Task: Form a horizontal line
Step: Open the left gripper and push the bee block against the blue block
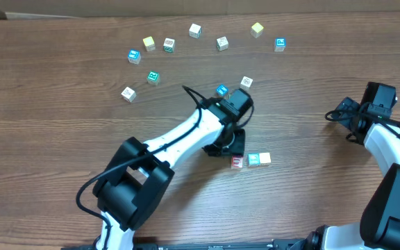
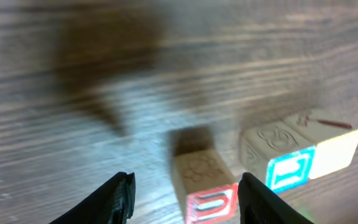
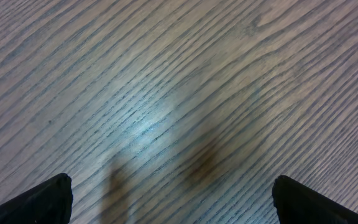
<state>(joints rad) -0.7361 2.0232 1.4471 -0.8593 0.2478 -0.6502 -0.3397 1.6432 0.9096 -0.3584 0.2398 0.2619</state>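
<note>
Wide wooden table (image 1: 47, 139) under it all, and the left arm (image 1: 179, 135) sweeps in from 7 o'clock to the middle, while the right arm (image 1: 387, 139) sits out at the 3 o'clock edge, well apart from everything. Down to the left gripper (image 2: 186, 180): jaws partly open, straddling the red cube (image 2: 205, 202) without clamping it, with bare table between the cube and one finger and the other finger just beside it, so nothing is held. The right gripper (image 3: 173, 186) is spread as wide as it goes over bare wood grain, with nothing in it. Now the horizontal line (image 1: 253, 160), sitting at about 5 o'clock from the table's centre: red cube at the 9 o'clock end, teal cube (image 2: 288, 168) in the middle, yellow cube (image 2: 334, 149) at the 3 o'clock end. Teal and yellow are touching; red is just beside teal, turned slightly, with a thin dark gap between them. And the loose cubes (image 1: 195, 30) scatter in an arc up toward 12 o'clock, well apart from the row
</note>
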